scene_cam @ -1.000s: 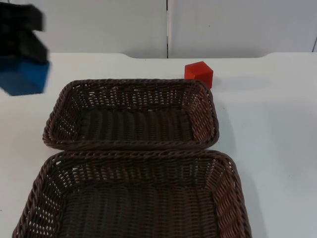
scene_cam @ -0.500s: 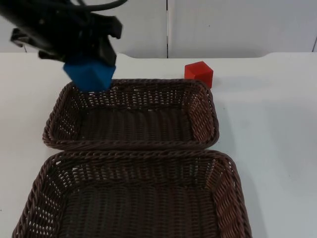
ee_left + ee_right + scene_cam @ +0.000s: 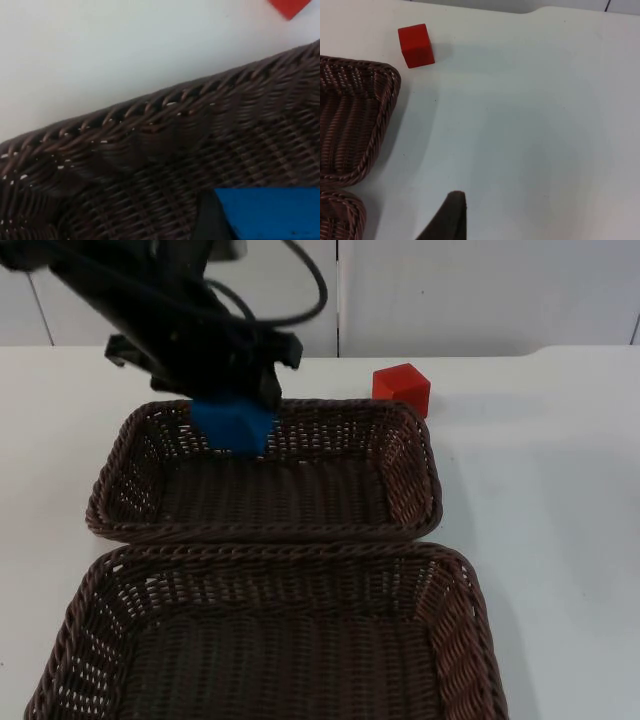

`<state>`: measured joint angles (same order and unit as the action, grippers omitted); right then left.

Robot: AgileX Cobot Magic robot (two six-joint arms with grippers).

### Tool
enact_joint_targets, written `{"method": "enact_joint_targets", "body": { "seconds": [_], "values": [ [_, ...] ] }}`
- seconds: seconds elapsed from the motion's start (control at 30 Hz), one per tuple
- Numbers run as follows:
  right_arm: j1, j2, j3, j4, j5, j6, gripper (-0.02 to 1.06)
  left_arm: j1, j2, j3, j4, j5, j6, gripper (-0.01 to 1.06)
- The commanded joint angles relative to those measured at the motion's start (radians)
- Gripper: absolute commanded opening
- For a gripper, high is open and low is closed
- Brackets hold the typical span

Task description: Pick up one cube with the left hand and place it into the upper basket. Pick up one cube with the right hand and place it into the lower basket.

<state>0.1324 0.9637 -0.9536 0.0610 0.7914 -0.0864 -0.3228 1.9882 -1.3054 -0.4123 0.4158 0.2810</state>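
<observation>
A: From the top view, where does the left gripper (image 3: 236,408) stand?
B: It hangs over the far rim of the upper basket (image 3: 420,455), toward that basket's left half, its fingers pinching the blue cube (image 3: 233,424). The cube is in the air above the basket's inside, not resting on the weave.
A: And the other cube?
B: The red cube (image 3: 402,388) sits on the white table (image 3: 540,480) just behind the upper basket's far right corner. The lower basket (image 3: 470,640) lies nearer the camera, its far rim touching the upper basket's near rim.
A: What does the left wrist view give?
B: The blue cube (image 3: 272,212) beside one black finger, the upper basket's woven rim (image 3: 165,107) beyond it, and a corner of the red cube (image 3: 289,7) on the table past the rim.
A: The right wrist view?
B: The red cube (image 3: 416,45) near the upper basket's corner (image 3: 385,95), a corner of the lower basket (image 3: 345,210), and a black fingertip (image 3: 451,215) above bare table. The right arm waits; whether the right gripper is spread or closed cannot be told.
</observation>
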Motion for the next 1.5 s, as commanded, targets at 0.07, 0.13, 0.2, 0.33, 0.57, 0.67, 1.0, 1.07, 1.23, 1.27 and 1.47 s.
{"method": "enact_joint_targets", "body": {
  "seconds": [0.07, 0.13, 0.2, 0.33, 0.57, 0.67, 1.0, 1.07, 1.23, 1.27, 1.47],
  "values": [
    [-0.005, -0.003, -0.008, 0.001, -0.006, -0.001, 1.05, -0.005, 0.054, -0.008, 0.008, -0.055, 0.002, 0.00],
    [-0.005, -0.003, -0.008, 0.001, -0.006, -0.001, 1.05, -0.005, 0.077, -0.008, 0.010, -0.066, 0.002, 0.00],
    [-0.005, -0.003, -0.008, 0.001, -0.006, -0.001, 1.05, -0.005, 0.084, -0.008, 0.010, -0.069, 0.002, 0.00],
    [-0.005, -0.003, 0.015, 0.001, -0.031, -0.001, 1.05, -0.005, 0.100, -0.008, 0.014, -0.081, 0.002, 0.02],
    [-0.005, -0.003, 0.032, 0.001, -0.057, -0.001, 1.05, -0.005, 0.104, -0.008, 0.011, -0.081, 0.002, 0.31],
    [-0.005, -0.003, 0.032, 0.001, -0.057, -0.001, 1.05, -0.005, 0.106, -0.006, 0.011, -0.077, 0.002, 0.50],
    [-0.005, -0.003, 0.032, 0.001, -0.057, -0.001, 1.05, -0.005, 0.117, -0.006, 0.007, -0.055, 0.002, 0.72],
    [-0.005, -0.003, 0.032, 0.001, -0.055, -0.001, 1.05, -0.005, 0.113, -0.006, 0.007, -0.055, 0.002, 0.73],
    [-0.005, -0.003, 0.032, 0.001, -0.055, -0.001, 1.05, -0.005, 0.086, -0.006, 0.009, -0.040, 0.002, 0.73],
    [-0.005, -0.003, 0.032, 0.001, -0.055, -0.001, 1.05, -0.005, 0.075, -0.006, 0.010, -0.033, 0.002, 0.73],
    [-0.005, -0.003, 0.032, 0.001, -0.055, -0.001, 1.05, -0.005, 0.018, -0.006, 0.008, 0.009, 0.002, 0.73]
  ]
}}
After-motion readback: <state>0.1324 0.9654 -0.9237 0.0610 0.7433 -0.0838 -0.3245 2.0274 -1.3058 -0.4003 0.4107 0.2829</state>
